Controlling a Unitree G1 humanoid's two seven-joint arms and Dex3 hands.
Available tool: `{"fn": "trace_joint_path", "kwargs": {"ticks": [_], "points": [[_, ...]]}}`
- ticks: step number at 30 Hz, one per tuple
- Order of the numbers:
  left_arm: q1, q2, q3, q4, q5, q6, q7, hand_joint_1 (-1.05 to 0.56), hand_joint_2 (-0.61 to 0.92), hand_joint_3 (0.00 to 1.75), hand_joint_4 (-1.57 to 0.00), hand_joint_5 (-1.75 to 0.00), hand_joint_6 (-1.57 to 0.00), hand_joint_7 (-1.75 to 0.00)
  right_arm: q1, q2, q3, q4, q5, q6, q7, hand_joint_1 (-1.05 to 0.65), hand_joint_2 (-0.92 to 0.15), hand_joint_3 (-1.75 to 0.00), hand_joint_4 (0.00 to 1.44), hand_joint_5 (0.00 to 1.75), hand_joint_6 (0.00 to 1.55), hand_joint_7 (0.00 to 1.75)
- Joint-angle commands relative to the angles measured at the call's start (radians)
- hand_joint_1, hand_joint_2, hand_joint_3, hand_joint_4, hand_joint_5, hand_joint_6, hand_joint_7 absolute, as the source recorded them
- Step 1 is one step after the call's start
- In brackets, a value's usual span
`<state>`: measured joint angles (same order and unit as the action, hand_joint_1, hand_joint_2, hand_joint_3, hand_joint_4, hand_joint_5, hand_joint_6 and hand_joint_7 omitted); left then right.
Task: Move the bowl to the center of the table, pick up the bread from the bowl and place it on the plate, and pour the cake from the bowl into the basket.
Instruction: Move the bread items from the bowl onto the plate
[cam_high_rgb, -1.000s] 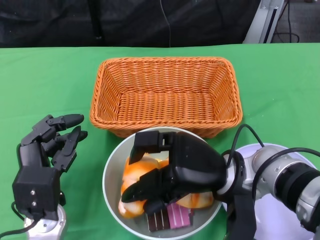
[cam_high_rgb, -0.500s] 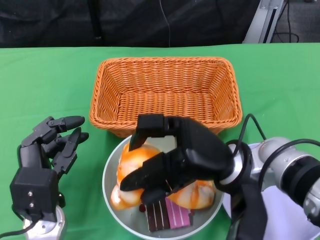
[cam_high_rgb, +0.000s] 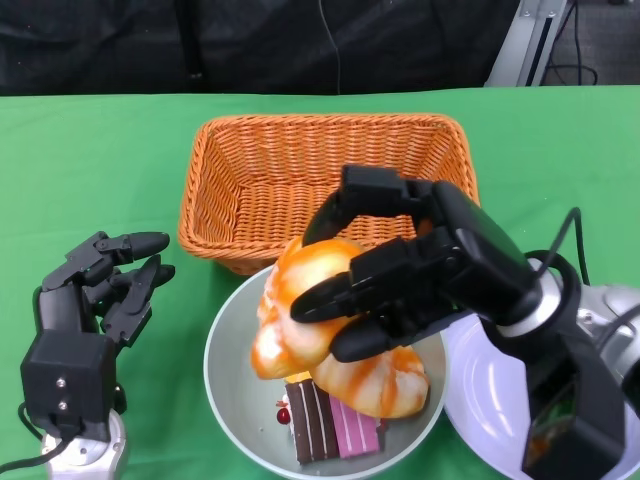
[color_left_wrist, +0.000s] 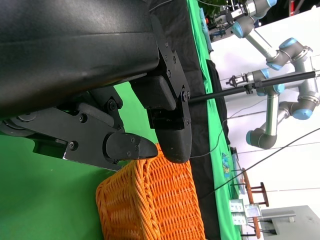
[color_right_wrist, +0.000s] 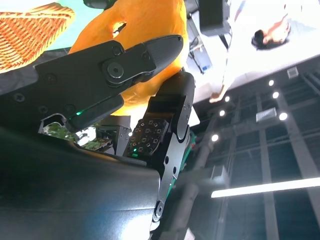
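1. Over the last second the right hand (cam_high_rgb: 400, 290) has risen out of the round grey bowl (cam_high_rgb: 228, 400), and the glazed orange-and-white bread (cam_high_rgb: 305, 300) has come up with it; a second such piece stays in the bowl.
2. That suggests the pick has succeeded and the carry to the round white plate (cam_high_rgb: 490, 400), just beside the wrist, comes next.
3. The right hand's fingers (color_right_wrist: 107, 67) are curled tight around the bread, holding it above the bowl.
4. Under the hand, the striped brown-and-pink cake slice (cam_high_rgb: 335, 432) lies untouched; beyond the fingertips sits the orange wicker basket (cam_high_rgb: 250, 150).
5. The left hand (cam_high_rgb: 95, 290) idles above the green tablecloth (cam_high_rgb: 90, 160), fingers loosely apart, holding nothing.
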<state>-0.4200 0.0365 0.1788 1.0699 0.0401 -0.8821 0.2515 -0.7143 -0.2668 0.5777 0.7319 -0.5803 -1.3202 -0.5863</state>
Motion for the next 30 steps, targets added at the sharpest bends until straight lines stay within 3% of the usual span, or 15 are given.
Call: {"fn": "trace_joint_path", "kwargs": {"ticks": [1, 5, 8, 10, 13, 14, 20, 30], "points": [[0.009, 0.017, 0.005, -0.015, 0.001, 0.006, 0.012, -0.12, 0.92, 0.29, -1.05, -0.42, -0.98, -0.56, 0.046, -0.028, -0.058, -0.056, 0.117, -0.011, 0.103, -0.28, -0.92, -0.12, 0.76, 1.21, 1.29, 0.08], [0.009, 0.019, 0.007, -0.012, -0.003, 0.003, 0.009, -0.11, 0.92, 0.30, -1.05, -0.42, -0.98, -0.55, 0.100, -0.041, -0.115, -0.110, 0.244, 0.002, 0.225, -0.24, -0.92, -0.16, 0.76, 1.25, 1.31, 0.12], [0.009, 0.018, 0.010, -0.011, -0.007, 0.003, 0.006, -0.11, 0.92, 0.29, -1.05, -0.42, -0.98, -0.55, 0.153, -0.049, -0.164, -0.161, 0.326, 0.038, 0.304, -0.25, -0.91, -0.20, 0.77, 1.27, 0.99, 0.77], [0.008, 0.019, 0.012, -0.010, -0.012, 0.003, 0.001, -0.11, 0.92, 0.29, -1.05, -0.41, -0.98, -0.55, 0.191, -0.044, -0.197, -0.199, 0.377, 0.069, 0.345, -0.20, -0.90, -0.21, 0.79, 1.27, 0.92, 0.94], [0.007, 0.021, 0.016, -0.007, -0.019, -0.001, -0.010, -0.12, 0.92, 0.30, -1.05, -0.41, -0.99, -0.55, 0.247, -0.037, -0.240, -0.251, 0.458, 0.117, 0.406, -0.12, -0.64, -0.70, 0.82, 1.27, 0.92, 0.98], [0.007, 0.021, 0.019, -0.007, -0.023, -0.002, -0.014, -0.12, 0.92, 0.30, -1.05, -0.41, -0.99, -0.55, 0.264, -0.043, -0.252, -0.267, 0.489, 0.135, 0.431, -0.12, -0.62, -0.74, 0.81, 1.29, 0.90, 1.00], [0.007, 0.029, 0.022, -0.006, -0.021, -0.006, -0.015, -0.12, 0.92, 0.28, -1.05, -0.41, -0.99, -0.55, 0.343, -0.041, -0.324, -0.325, 0.642, 0.224, 0.568, -0.20, -0.81, -0.39, 0.76, 1.37, 0.78, 1.12], [0.012, 0.029, 0.031, -0.031, -0.053, -0.041, -0.058, -0.14, 0.92, 0.27, -1.05, -0.41, -0.99, -0.56, 0.482, -0.016, -0.472, -0.327, 0.790, 0.324, 0.719, -0.14, -0.92, -0.26, 0.73, 1.39, 0.78, 1.09]]}}
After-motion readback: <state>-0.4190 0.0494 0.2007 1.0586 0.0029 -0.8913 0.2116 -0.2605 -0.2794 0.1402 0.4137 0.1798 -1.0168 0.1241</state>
